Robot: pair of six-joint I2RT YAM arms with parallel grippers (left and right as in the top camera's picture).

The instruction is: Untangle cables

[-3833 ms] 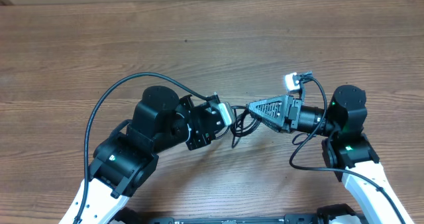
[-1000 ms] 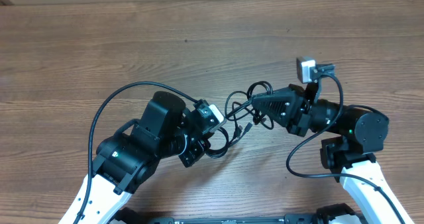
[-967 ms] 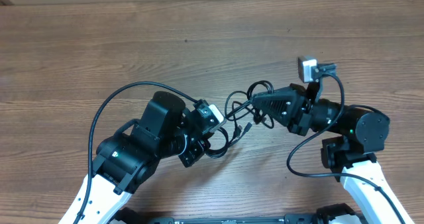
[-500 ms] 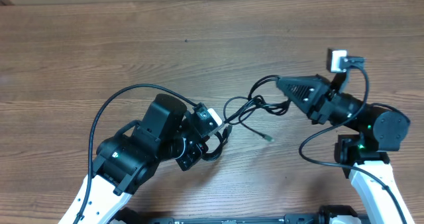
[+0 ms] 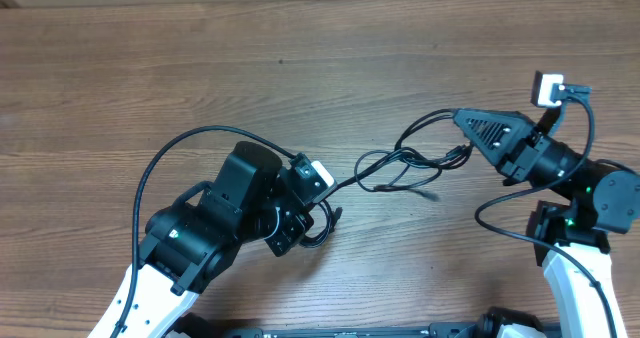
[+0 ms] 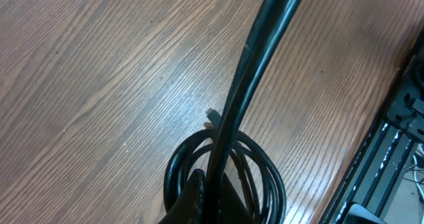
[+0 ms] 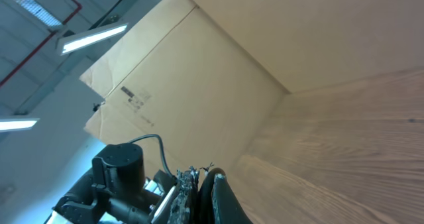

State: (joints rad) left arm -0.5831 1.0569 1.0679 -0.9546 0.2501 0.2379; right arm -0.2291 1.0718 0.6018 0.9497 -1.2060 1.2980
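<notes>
At opposite ends of the cables (image 5: 395,166), left end effector (image 5: 322,204) and right end effector (image 5: 461,117) each clamp a strand, likely to stretch the loops apart.

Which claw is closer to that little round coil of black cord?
Left. The left gripper sits right at the coil, shut on the cables; the right gripper is well off to its right, gripping the cables' far end.

Matt, grained brown wood table (image 5: 200,78); smooth, glossy black cables (image 5: 398,160) with a rubbery sheen; arms (image 5: 200,228) of matt black plastic, white shells; dull brown cardboard (image 7: 218,71) far side.
</notes>
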